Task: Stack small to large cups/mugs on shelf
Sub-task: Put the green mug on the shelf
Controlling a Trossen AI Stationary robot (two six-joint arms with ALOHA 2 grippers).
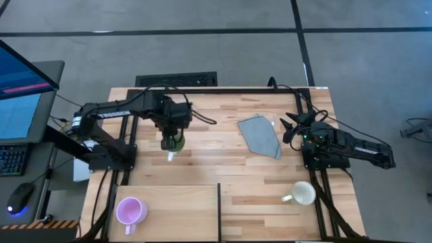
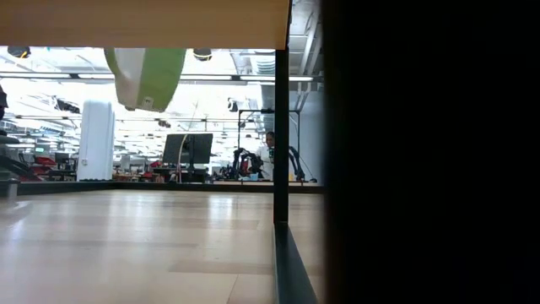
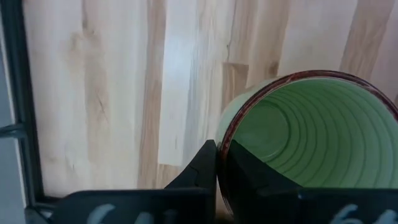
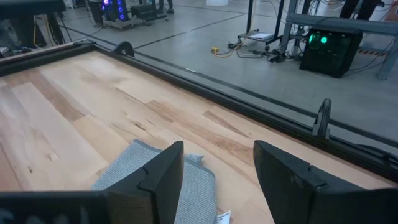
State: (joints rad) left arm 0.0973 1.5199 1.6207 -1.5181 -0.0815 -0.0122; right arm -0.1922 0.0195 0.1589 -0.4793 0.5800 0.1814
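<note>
The green mug [image 1: 175, 142] hangs above the plank tabletop left of centre, with my left gripper [image 1: 172, 133] shut on it from above. In the low view the green mug [image 2: 148, 78] floats well clear of the table. The light purple mug [image 1: 129, 210] stands upright on the pale shelf board [image 1: 182, 209] at the near left. On its base, at the near right of the tabletop, stands the cream-white mug [image 1: 302, 194]. My right gripper [image 1: 291, 125] waits open at the right, by the grey cloth [image 1: 260, 135]. My left gripper holds the green mug by its dark rim [image 3: 222, 144], one finger inside the mug [image 3: 252, 171] and one outside [image 3: 200, 167]. The fingers point down from above. The mug hangs below them with its mouth up, slightly tilted, lifted clear of the table.
The folded grey cloth [image 4: 155, 180] lies on the tabletop just beyond my right gripper [image 4: 217, 168]. A dark upright edge [image 2: 281, 127] bounds the shelf on its right. A black frame rail [image 1: 223, 90] runs along the table's far edge. A monitor [image 1: 20, 94] stands off the table's left.
</note>
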